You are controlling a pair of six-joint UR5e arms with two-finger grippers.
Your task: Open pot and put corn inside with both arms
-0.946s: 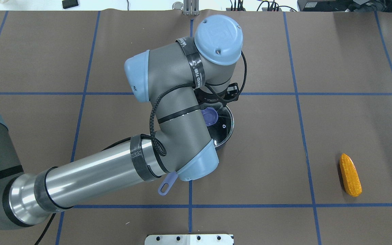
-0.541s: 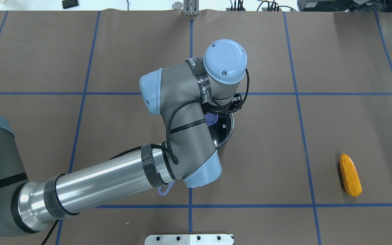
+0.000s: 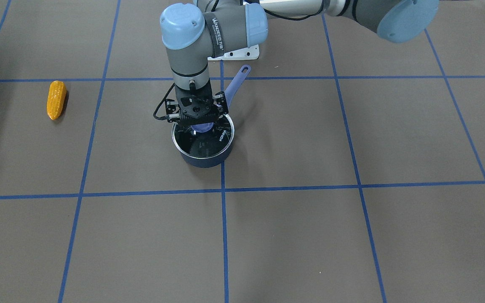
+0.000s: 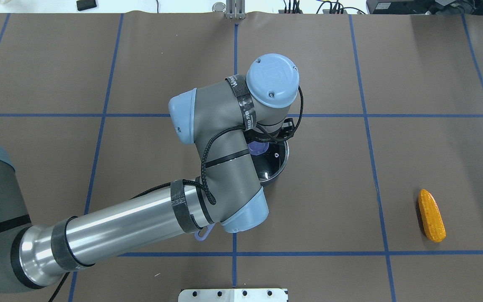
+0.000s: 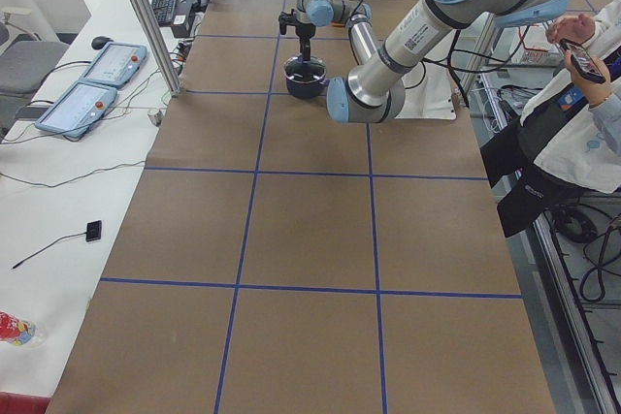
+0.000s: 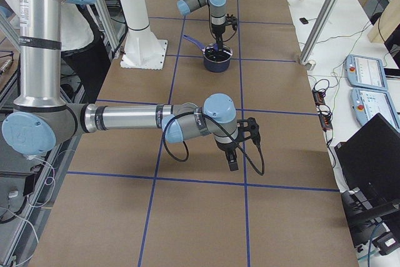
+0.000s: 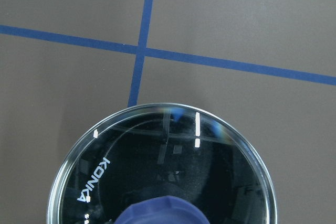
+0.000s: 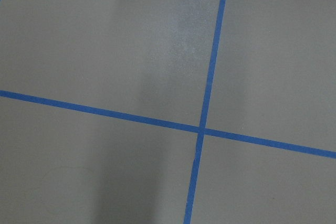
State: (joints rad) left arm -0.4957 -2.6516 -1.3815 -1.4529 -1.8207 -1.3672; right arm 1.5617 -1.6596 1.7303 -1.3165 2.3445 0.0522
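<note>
The dark blue pot [image 3: 202, 159] stands mid-table with its glass lid [image 3: 206, 141] on and its handle [image 3: 237, 82] pointing toward the robot. My left gripper [image 3: 199, 123] hangs straight down over the lid's purple knob [image 3: 203, 128], and its jaws look open on either side of the knob. In the overhead view the wrist hides the gripper and only part of the pot [image 4: 278, 161] and the knob [image 4: 258, 147] show. The left wrist view shows the lid [image 7: 157, 166] close below. The corn [image 4: 431, 215] lies alone on the robot's right [image 3: 56, 99]. My right gripper [image 6: 235, 162] hovers over bare table; I cannot tell whether it is open.
Brown table mat with a blue tape grid. The white base block [image 3: 236, 52] sits just behind the pot's handle. A white pillar [image 6: 140, 29] stands at the robot's side. An operator [image 5: 582, 94] stands beside the table. The right wrist view shows only mat.
My left wrist has moved almost straight down, closer over the lid's knob. Pot, lid and corn have not moved.
</note>
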